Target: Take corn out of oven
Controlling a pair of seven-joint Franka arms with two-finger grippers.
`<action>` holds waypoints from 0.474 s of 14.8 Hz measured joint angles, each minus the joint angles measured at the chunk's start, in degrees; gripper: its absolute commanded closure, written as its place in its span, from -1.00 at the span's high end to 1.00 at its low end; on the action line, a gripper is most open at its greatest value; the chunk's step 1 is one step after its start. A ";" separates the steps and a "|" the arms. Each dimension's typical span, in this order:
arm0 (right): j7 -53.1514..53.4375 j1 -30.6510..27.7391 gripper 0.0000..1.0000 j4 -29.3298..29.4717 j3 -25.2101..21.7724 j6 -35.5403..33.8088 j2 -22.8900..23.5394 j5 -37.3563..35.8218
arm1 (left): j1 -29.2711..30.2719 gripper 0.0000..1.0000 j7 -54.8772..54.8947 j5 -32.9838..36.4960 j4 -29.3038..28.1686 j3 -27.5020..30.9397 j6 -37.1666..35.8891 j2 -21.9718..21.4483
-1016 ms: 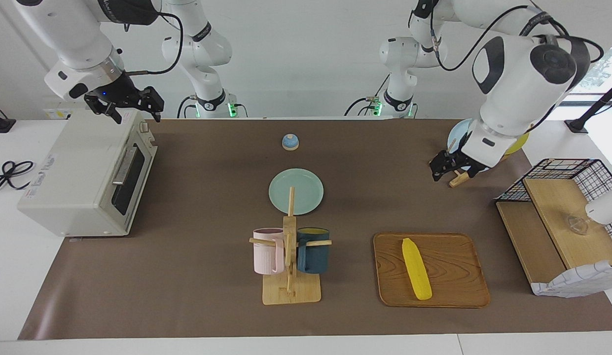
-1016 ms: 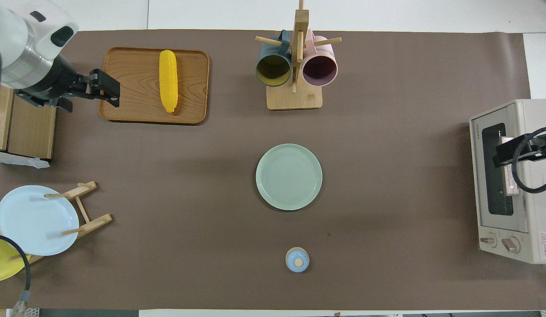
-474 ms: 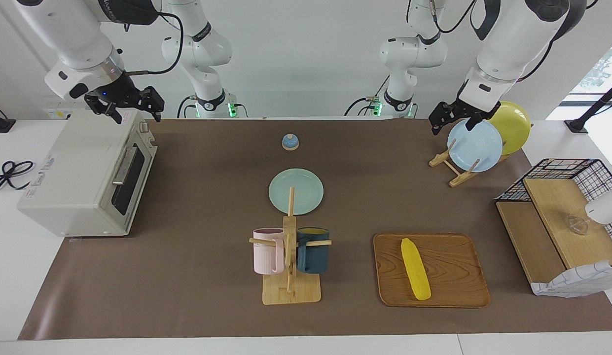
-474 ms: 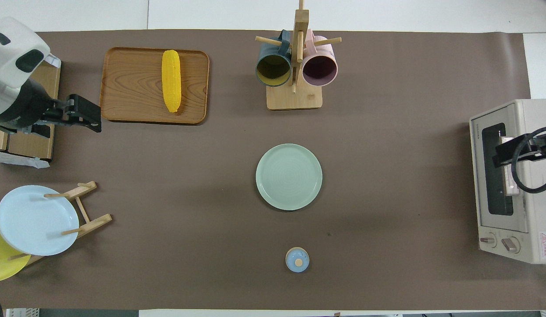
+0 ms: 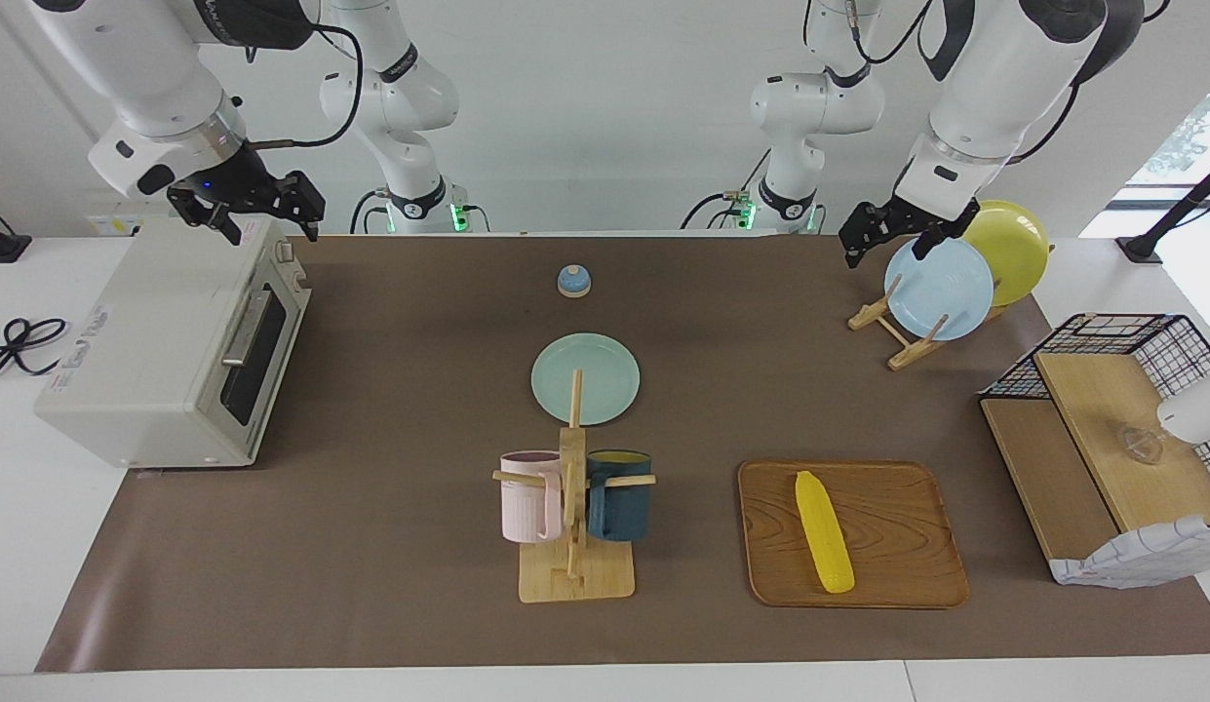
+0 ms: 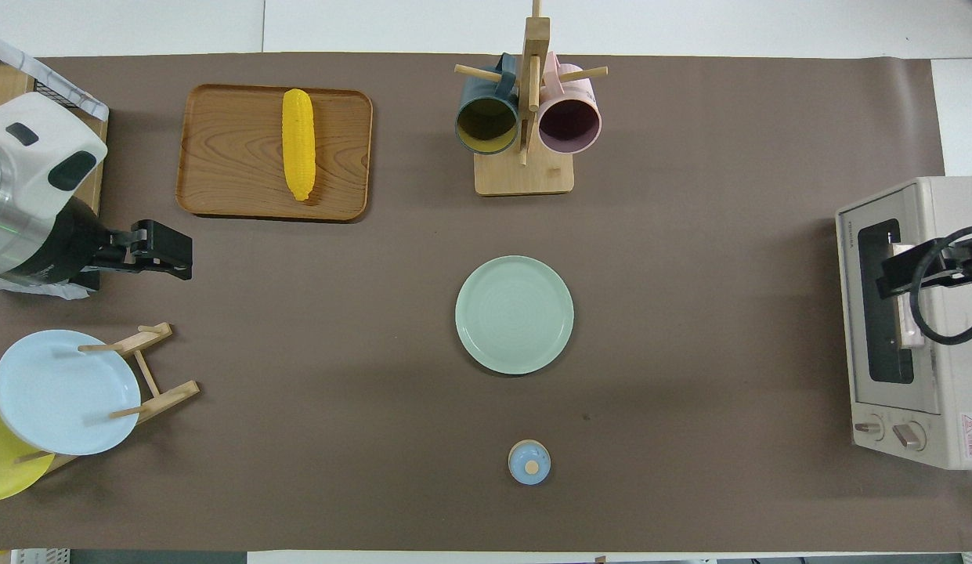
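Corn (image 5: 824, 532) lay on tray (image 5: 897, 585), apart from both open, empty end effectors: left (image 5: 885, 237) above plates (image 5: 941, 290), right (image 5: 249, 210) above oven (image 5: 146, 361)

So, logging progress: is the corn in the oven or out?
Out: the corn lies on the wooden tray, and the oven door is shut.

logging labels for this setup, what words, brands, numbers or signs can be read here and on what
None can be read for certain.
Brand name along the front of the oven, below its glass window: small grey letters, too small to read.
Red and white warning sticker at the oven's corner beside the two knobs: a triangle sign with fine print, unreadable.
Grey printing on the oven's top: blurred.
Lettering on the arms' upper links: too blurred.
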 measured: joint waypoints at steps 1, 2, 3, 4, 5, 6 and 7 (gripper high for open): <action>0.00 0.00 1.00 0.00 0.00 0.00 0.00 0.00 | 0.02 1.00 0.00 0.00 0.00 -0.37 -0.07 0.00; 0.00 0.00 1.00 0.00 0.00 0.00 0.00 0.00 | 0.03 1.00 0.00 0.00 0.00 -0.68 -0.11 0.00; 0.00 0.00 1.00 0.00 0.00 0.00 0.00 0.00 | 0.03 1.00 -0.02 -0.05 0.00 -0.85 -0.11 0.00; 0.00 0.00 1.00 0.00 0.00 0.00 0.00 0.00 | 0.04 1.00 -0.05 -0.28 0.00 -0.89 -0.07 0.00; 0.00 0.00 1.00 0.00 0.00 0.00 0.00 0.00 | 0.08 1.00 -0.07 -0.62 0.00 -0.89 -0.03 0.00; 0.00 0.00 1.00 0.00 0.00 0.00 0.00 0.00 | 0.12 1.00 -0.07 -0.75 0.00 -0.88 -0.01 0.00; 0.00 0.00 1.00 0.00 0.00 0.00 0.00 0.00 | 0.14 1.00 -0.07 -0.77 0.00 -0.88 -0.01 0.00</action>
